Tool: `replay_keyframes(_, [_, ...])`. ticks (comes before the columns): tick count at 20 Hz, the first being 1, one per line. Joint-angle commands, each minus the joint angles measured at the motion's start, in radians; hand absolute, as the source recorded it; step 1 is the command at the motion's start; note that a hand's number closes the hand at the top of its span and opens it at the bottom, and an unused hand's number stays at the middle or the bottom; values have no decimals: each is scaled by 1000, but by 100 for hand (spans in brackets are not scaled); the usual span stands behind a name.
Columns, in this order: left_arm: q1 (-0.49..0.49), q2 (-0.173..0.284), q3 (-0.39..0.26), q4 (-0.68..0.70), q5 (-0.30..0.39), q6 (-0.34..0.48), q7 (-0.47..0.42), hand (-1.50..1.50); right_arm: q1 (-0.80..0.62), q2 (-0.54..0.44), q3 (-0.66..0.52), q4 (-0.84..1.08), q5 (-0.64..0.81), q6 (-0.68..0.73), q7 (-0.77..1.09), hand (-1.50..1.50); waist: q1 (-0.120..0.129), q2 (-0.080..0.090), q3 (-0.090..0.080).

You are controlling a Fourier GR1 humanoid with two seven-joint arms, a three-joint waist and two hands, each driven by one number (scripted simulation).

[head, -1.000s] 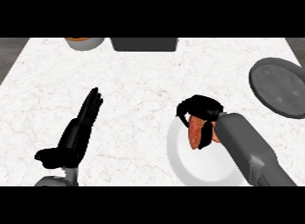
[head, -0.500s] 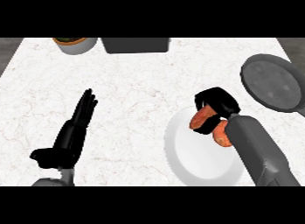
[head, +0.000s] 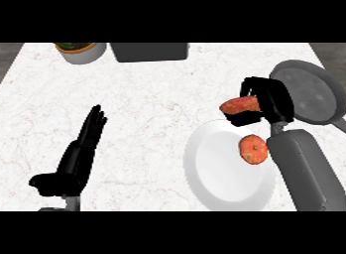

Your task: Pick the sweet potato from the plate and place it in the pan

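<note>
My right hand (head: 267,101) is curled round an orange-red sweet potato (head: 238,105), which sticks out to the left of the fingers. It hangs above the far edge of the white plate (head: 223,173). The grey pan (head: 309,92) lies just to the right of that hand, its handle running toward the lower right. A round orange piece (head: 253,149) rests on the plate's right side beside my right forearm. At the left, my left hand (head: 80,151) lies open on the counter with its fingers straight and pointing away.
A pot with a plant (head: 80,50) stands at the back left. A dark grey box (head: 148,50) sits beside it at the back centre. The white marble counter (head: 153,104) ends at grey floor on both sides.
My right hand has lifted the sweet potato off the plate and carried it up and to the right, toward the pan. The left hand has kept still.
</note>
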Motion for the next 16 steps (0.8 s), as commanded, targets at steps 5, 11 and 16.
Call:
replay_keyframes(5, [-19, -7, -22, -45, -19, 0, 37, 0, 225, 23, -66, -495, -70, 42, 247, 150, 26, 12, 2])
replay_keyframes(11, [-50, -15, -5, -23, 5, -44, 46, 0, 218, -41, -236, -378, -202, 9, 147, 150, 58, 24, 3])
replay_keyframes(16, [-84, -24, 16, 54, -23, -41, -3, 0, 157, -126, -346, -155, -226, -114, -23, 150, 61, 27, 3])
